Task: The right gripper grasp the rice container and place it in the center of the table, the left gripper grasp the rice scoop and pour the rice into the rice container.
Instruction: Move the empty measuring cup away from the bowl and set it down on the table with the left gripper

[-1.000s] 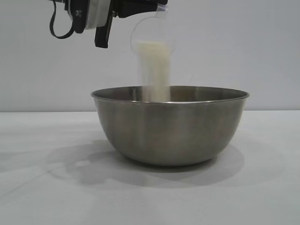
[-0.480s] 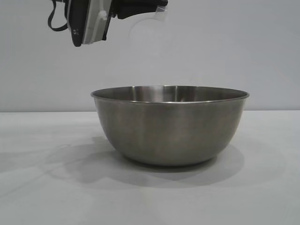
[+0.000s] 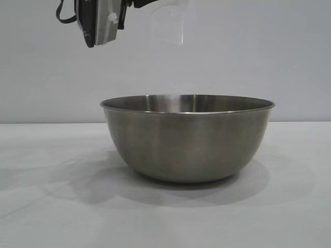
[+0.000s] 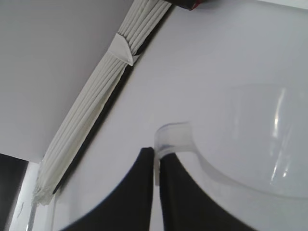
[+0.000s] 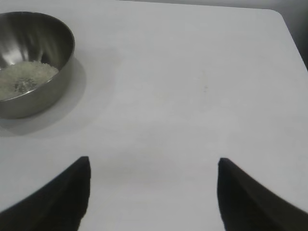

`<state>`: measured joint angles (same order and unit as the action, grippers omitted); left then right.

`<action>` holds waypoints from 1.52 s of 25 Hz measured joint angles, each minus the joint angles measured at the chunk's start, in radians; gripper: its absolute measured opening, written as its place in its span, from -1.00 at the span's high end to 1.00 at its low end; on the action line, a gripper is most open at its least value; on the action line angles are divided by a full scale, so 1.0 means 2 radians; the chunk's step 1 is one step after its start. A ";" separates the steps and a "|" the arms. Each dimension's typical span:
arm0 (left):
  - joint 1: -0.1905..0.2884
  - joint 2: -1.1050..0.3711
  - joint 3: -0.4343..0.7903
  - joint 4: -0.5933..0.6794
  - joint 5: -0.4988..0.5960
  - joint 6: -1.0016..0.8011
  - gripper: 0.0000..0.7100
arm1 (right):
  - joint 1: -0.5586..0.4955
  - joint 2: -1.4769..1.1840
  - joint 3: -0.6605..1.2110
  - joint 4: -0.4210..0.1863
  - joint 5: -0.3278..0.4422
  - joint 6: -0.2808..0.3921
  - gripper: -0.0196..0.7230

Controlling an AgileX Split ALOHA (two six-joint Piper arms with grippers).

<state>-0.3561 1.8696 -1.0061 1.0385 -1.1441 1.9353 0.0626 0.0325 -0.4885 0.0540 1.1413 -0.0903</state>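
The rice container [image 3: 189, 139], a big steel bowl, stands upright in the middle of the white table. High above its rim the rice scoop [image 3: 168, 25] hangs, clear and with no grains showing inside. My left gripper [image 4: 156, 156] is shut on the scoop's loop handle [image 4: 173, 134], beside the cup's wall [image 4: 255, 139]. The right wrist view shows the bowl [image 5: 60, 84] with a pale heap of rice [image 5: 24, 79] on its floor. My right gripper [image 5: 154, 163] stands open over bare table, well away from the bowl and holding nothing.
The white table [image 5: 192, 72] stretches wide around the bowl, with its rounded far corner [image 5: 281, 17] in the right wrist view. A pleated white curtain [image 4: 96, 110] shows behind the scoop in the left wrist view.
A second ago rice was streaming from the tipped scoop into the bowl. The stream has stopped, the scoop has emptied, and the left gripper has turned it. The right gripper has not moved.
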 joint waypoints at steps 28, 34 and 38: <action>0.000 0.000 0.000 -0.322 -0.004 -0.529 1.00 | 0.000 0.000 0.000 0.000 0.000 0.000 -0.32; 0.000 0.000 0.003 -0.483 -0.004 -0.683 1.00 | 0.000 0.000 0.000 0.000 0.000 0.000 -0.32; 0.000 0.000 0.033 -0.571 -0.004 -0.726 1.00 | 0.000 0.000 0.000 0.000 0.000 0.000 -0.32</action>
<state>-0.3561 1.8696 -0.9410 -0.1044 -1.1518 0.4824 0.0626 0.0325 -0.4885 0.0540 1.1413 -0.0903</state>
